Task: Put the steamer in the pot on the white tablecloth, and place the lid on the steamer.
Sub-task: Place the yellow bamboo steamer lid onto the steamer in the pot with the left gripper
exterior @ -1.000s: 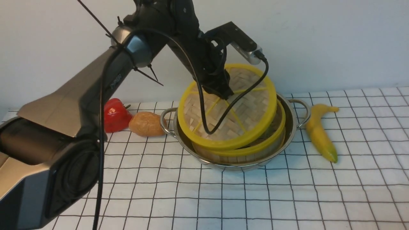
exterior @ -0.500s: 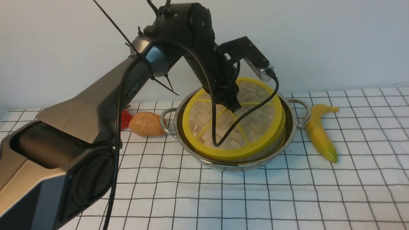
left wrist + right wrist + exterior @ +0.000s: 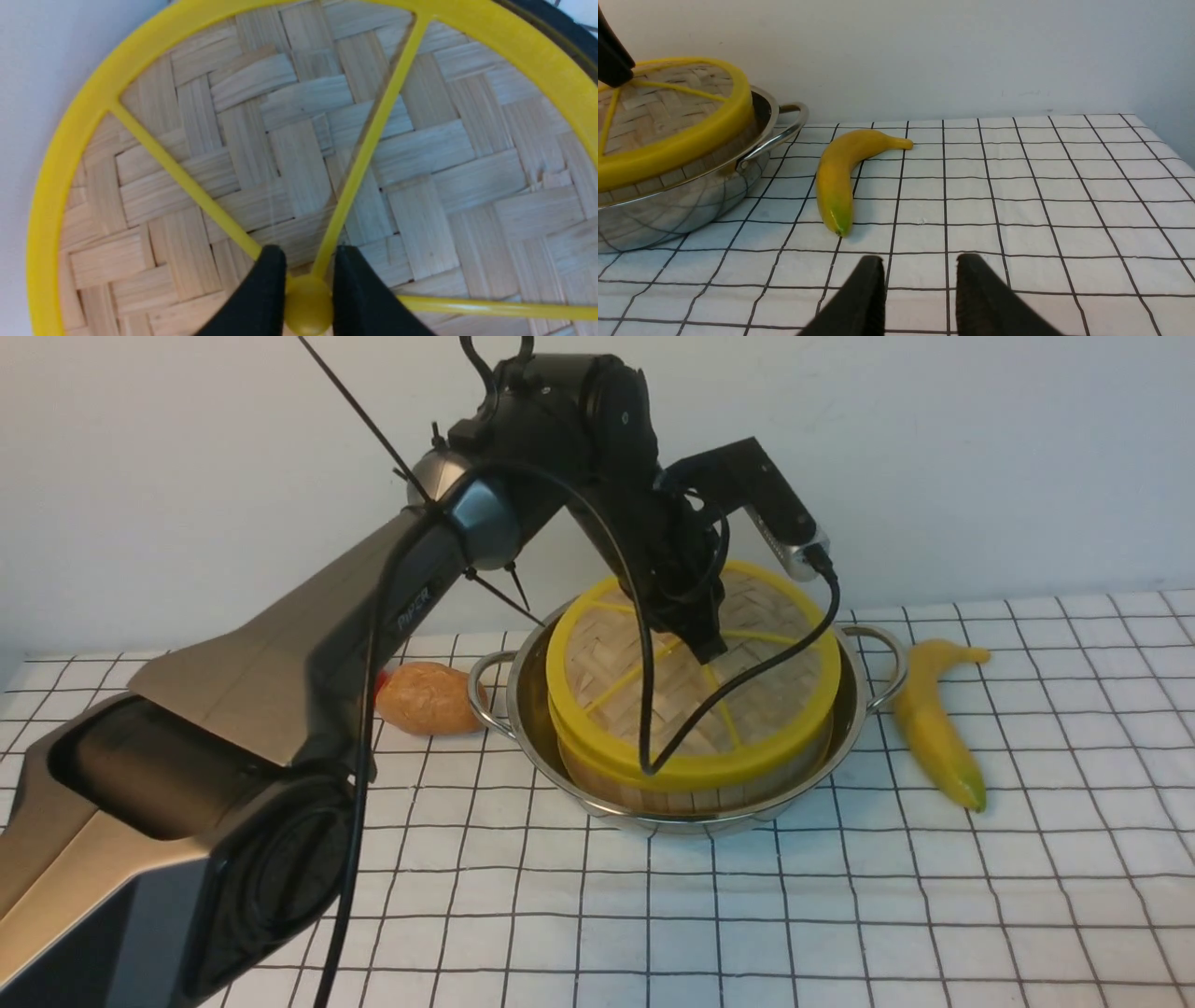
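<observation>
The steel pot (image 3: pixel 527 709) stands on the white tablecloth (image 3: pixel 840 896) with the bamboo steamer (image 3: pixel 616 791) inside it. The woven lid (image 3: pixel 766 691) lies level on the steamer's rim and hides what is inside. My left gripper (image 3: pixel 707 649) comes down onto the lid's centre. In the left wrist view the left gripper (image 3: pixel 309 252) is shut on the lid's yellow knob (image 3: pixel 308 303), one black finger on each side. My right gripper (image 3: pixel 920 261) hovers low over the cloth to the right of the pot (image 3: pixel 691 200), open and holding nothing. It is out of the front view.
A yellow banana (image 3: pixel 929 728) lies on the cloth just right of the pot's handle, between the pot and my right gripper. An orange-brown lump (image 3: pixel 428 698) sits left of the pot. The left arm's cable hangs over the lid. A wall runs close behind.
The lid, tilted above the steamer a second ago, has come down and now lies level on it. My left arm moved right and down with it.
</observation>
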